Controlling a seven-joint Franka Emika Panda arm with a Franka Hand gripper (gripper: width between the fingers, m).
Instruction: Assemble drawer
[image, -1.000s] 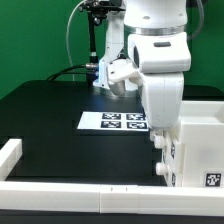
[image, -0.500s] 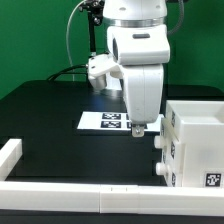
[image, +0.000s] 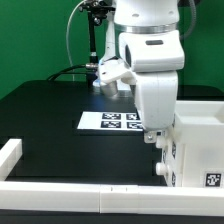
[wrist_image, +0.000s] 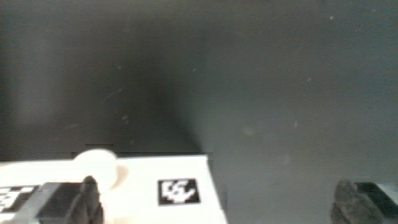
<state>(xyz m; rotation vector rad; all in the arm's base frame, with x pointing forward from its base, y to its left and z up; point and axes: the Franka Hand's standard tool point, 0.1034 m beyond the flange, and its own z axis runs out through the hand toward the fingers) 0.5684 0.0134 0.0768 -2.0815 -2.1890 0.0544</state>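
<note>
The large white drawer shell (image: 197, 140) stands at the exterior view's right, with square tags on its near face. My gripper (image: 156, 136) hangs low right beside the shell's left edge. In the wrist view my gripper (wrist_image: 222, 204) is open, with its fingers (wrist_image: 71, 204) wide apart over the dark table. A white drawer part (wrist_image: 107, 190) with a tag and a small round knob (wrist_image: 96, 163) reaches in past one finger. Nothing is held. I cannot pick out the two smaller trays as separate things.
The marker board (image: 112, 120) lies flat on the black table (image: 50, 115) behind my gripper. Low white border rails run along the front (image: 80, 187) and the exterior view's left (image: 8, 153). A stand with cables rises at the back (image: 92, 40).
Since half a second ago the arm has shifted toward the exterior view's right, close to the shell, about where it was a second ago. The shell has not moved.
</note>
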